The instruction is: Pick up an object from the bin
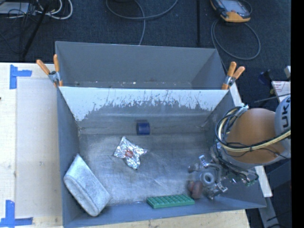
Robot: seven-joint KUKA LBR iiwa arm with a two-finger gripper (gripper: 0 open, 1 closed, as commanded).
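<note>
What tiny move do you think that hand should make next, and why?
Probably ease down toward the small reddish-brown lump in the front right corner of the bin. The hand hangs just beside it, while the green toothed bar and the crumpled foil wrapper lie farther off.

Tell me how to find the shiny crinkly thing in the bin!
Look at the floor of the grey metal bin, left of its middle. The crumpled silver foil wrapper lies there, just in front of the small blue block. No other loose thing there is shiny and wrinkled.
</note>
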